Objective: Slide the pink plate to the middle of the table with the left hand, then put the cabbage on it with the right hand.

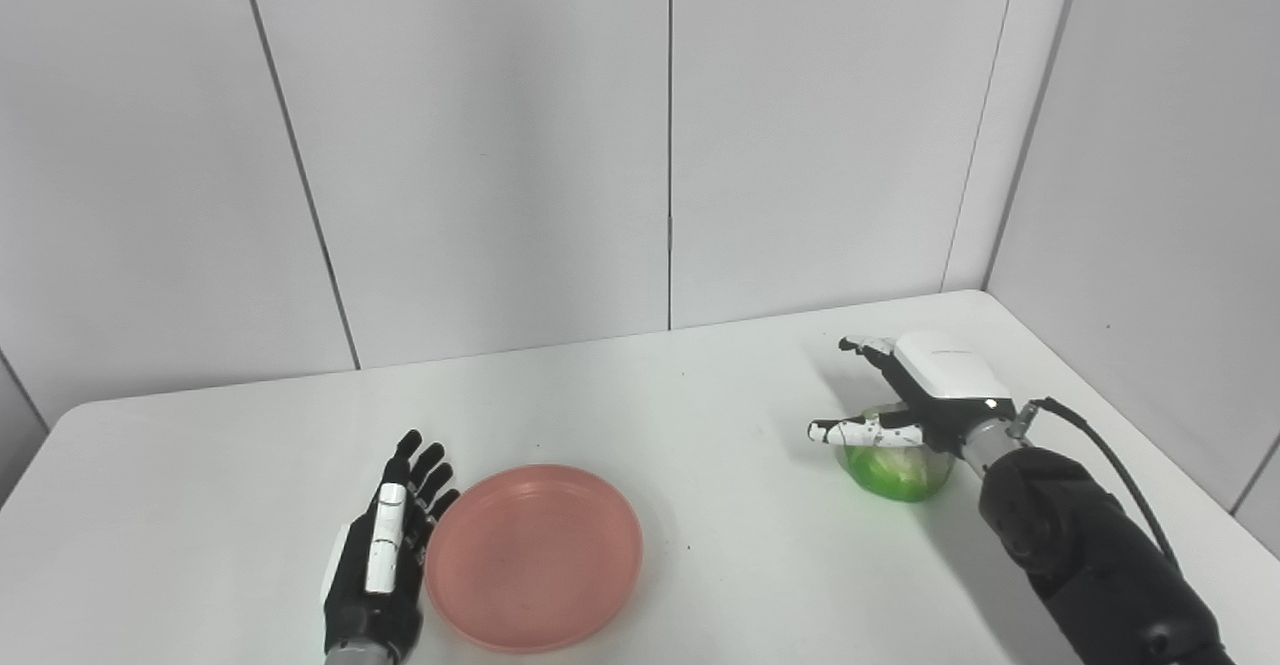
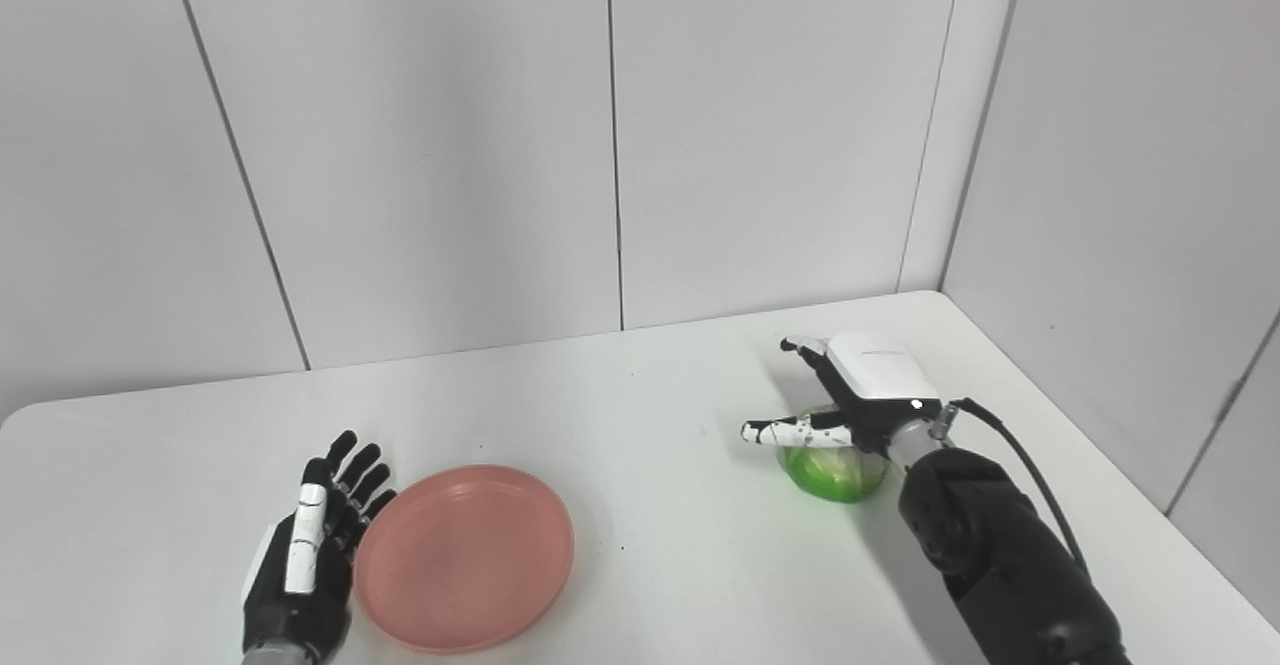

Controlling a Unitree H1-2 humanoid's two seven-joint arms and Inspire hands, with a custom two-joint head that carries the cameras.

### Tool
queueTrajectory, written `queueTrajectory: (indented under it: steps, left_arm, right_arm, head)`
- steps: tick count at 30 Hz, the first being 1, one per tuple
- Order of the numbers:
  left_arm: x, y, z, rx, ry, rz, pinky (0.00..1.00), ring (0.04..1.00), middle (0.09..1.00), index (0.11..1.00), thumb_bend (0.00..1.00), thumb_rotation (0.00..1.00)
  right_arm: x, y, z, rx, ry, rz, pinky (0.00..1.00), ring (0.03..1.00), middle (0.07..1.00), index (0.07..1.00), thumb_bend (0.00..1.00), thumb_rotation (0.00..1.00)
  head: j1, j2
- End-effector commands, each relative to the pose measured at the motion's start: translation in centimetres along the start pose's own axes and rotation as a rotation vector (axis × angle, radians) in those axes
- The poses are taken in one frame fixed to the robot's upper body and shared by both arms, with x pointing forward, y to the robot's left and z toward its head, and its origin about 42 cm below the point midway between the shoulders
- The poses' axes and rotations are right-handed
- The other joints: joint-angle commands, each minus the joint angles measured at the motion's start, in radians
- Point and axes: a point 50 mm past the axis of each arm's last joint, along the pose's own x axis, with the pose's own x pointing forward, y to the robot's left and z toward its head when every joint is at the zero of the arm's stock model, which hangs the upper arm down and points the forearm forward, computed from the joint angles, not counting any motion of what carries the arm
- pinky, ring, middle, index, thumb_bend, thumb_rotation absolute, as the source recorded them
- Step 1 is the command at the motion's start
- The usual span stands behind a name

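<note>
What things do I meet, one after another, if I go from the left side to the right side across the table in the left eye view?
left hand → pink plate → cabbage, with the right hand over it, fingers spread.

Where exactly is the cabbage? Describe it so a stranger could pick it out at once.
Start at the white table and go to its right side, near the corner where the walls meet. There the right hand, white-backed with fingers spread, sits over a small rounded lump: the cabbage. It is the only bright green thing; the pink plate beside the black left hand is flat and empty.
</note>
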Motion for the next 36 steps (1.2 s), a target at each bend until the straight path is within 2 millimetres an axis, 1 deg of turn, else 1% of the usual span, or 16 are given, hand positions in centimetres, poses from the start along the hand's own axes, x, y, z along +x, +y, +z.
queueTrajectory:
  steps: [1,7,10,14,19,21,22,24,27,31,32,34,36]
  left_arm:
    - [-0.3,0.2,-0.4,-0.004,0.032,0.0,0.9,0.938,0.93,0.93,0.84,0.85]
    - [-0.2,0.2,-0.4,-0.015,0.03,-0.002,0.89,0.931,0.921,0.924,0.85,0.83]
    - [-0.1,0.2,-0.2,-0.03,0.027,0.001,0.89,0.926,0.918,0.919,0.85,0.82]
    - [-0.1,0.4,0.0,-0.022,0.021,-0.003,0.89,0.921,0.914,0.919,0.84,0.82]
    - [0.0,0.5,0.0,-0.023,0.026,-0.003,0.9,0.927,0.917,0.92,0.84,0.83]
    - [0.1,0.5,0.0,-0.02,0.026,-0.006,0.89,0.926,0.917,0.921,0.84,0.83]
    - [0.1,0.5,0.0,-0.017,0.027,-0.008,0.89,0.927,0.92,0.922,0.84,0.83]
    - [0.2,0.4,-0.1,-0.013,0.031,-0.009,0.88,0.928,0.922,0.922,0.84,0.83]
    - [0.3,0.2,0.0,-0.019,0.037,-0.006,0.88,0.923,0.918,0.92,0.84,0.82]
    - [0.1,0.0,0.1,-0.02,0.036,-0.003,0.88,0.919,0.917,0.919,0.84,0.82]
    - [0.0,0.1,0.2,-0.021,0.036,-0.001,0.89,0.92,0.918,0.918,0.85,0.82]
    - [-0.2,0.3,0.2,-0.025,0.04,0.001,0.91,0.924,0.918,0.918,0.85,0.82]
    - [-0.3,0.4,0.2,-0.027,0.045,0.004,0.92,0.93,0.92,0.918,0.85,0.82]
  right_arm:
    - [0.8,-3.2,-0.4,-0.017,0.005,-0.077,0.64,0.808,0.838,0.843,0.94,0.92]
    - [0.2,-3.1,-1.1,-0.006,0.02,-0.049,0.69,0.856,0.863,0.848,0.93,0.9]
    - [-0.1,-2.9,-1.3,-0.007,0.022,-0.041,0.7,0.862,0.869,0.846,0.92,0.9]
    - [-0.3,-2.8,-1.5,-0.001,0.026,-0.032,0.71,0.855,0.865,0.844,0.92,0.92]
    - [-0.9,-2.8,-1.2,0.014,0.014,-0.031,0.7,0.84,0.85,0.84,0.9,0.92]
    - [-1.2,-2.8,-1.1,0.02,0.007,-0.029,0.7,0.838,0.848,0.84,0.91,0.93]
    - [-1.3,-2.7,-1.0,0.024,0.004,-0.026,0.7,0.836,0.848,0.842,0.93,0.95]
    - [-1.5,-2.5,-1.0,0.039,0.008,-0.018,0.7,0.837,0.848,0.843,0.94,0.96]
    - [-1.4,-1.6,-1.1,0.069,0.033,0.0,0.7,0.843,0.853,0.846,0.94,0.95]
    - [-1.0,0.3,-1.5,0.086,0.081,0.041,0.73,0.857,0.867,0.851,0.91,0.92]
    - [-0.8,1.0,-1.6,0.083,0.087,0.047,0.73,0.851,0.863,0.851,0.91,0.91]
    - [-0.5,2.3,-2.0,0.073,0.099,0.059,0.67,0.814,0.844,0.845,0.91,0.9]
    - [-0.1,3.5,-2.3,0.068,0.112,0.073,0.66,0.797,0.836,0.84,0.91,0.88]
  head:
    - [-0.001,0.0]
    - [0.0,0.003]
    - [0.001,0.007]
    - [-0.001,0.009]
    - [-0.006,0.011]
    - [-0.007,0.01]
    - [-0.007,0.01]
    - [-0.007,0.007]
    - [0.001,0.008]
    - [0.004,0.015]
    - [0.004,0.018]
    - [0.004,0.021]
    - [0.005,0.025]
